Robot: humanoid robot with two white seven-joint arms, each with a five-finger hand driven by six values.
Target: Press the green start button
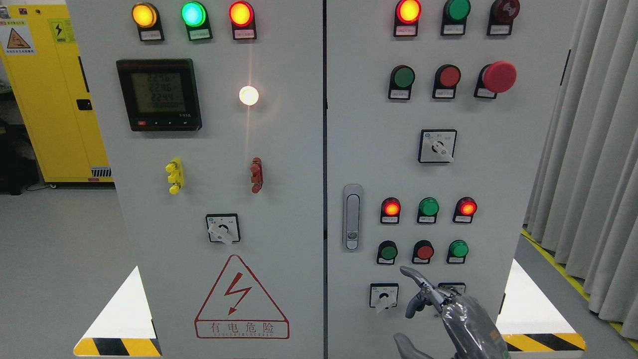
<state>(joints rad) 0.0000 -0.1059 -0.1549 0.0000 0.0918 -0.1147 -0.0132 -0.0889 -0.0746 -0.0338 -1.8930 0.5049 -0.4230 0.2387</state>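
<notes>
Grey-white control cabinet (279,149) fills the head view, its right door crowded with lamps and pushbuttons. Entering from the lower right, the robot's right hand (438,304) is raised before the bottom of that door, one of its fingers (412,274) extended up and to the left while the others curl inward, holding nothing. The fingertip sits just below the red pushbutton (424,251) in the lowest button row, apart from it. A dark green button (388,252) lies to the left in that row and a brighter green button (458,249) to the right; which is the start button cannot be told. A rotary selector switch (384,296) sits just left of the hand.
</notes>
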